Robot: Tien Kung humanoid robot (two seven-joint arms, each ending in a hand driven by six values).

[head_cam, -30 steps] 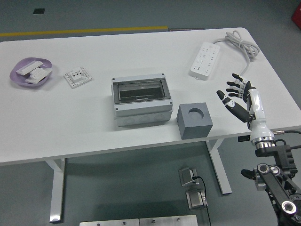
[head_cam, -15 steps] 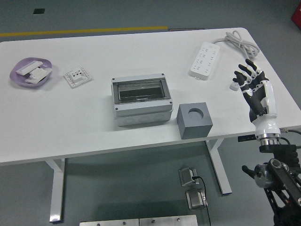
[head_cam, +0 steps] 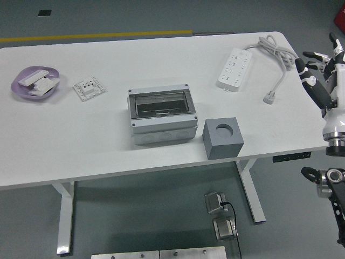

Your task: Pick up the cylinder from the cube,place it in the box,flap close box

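Grey foam cube (head_cam: pixel 223 138) near the white table's (head_cam: pixel 108 145) front edge, round socket empty; no cylinder visible, perhaps already under the clear flap (head_cam: pixel 161 103) of the grey plastic box (head_cam: pixel 164 132) just beside it. Black-and-white right hand (head_cam: pixel 326 81) out past the table's right edge, fingers spread, grasping nothing. Seemingly at the flap-closing stage or beyond; next, confirm the flap sits flat

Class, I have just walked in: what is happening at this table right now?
Nothing is being handled. The robot's right hand hangs open past the table's right edge, holding nothing; the left arm is out of view. The grey box sits mid-table with its clear flap shut, and the grey cube beside it shows an empty round hole. No cylinder is visible.
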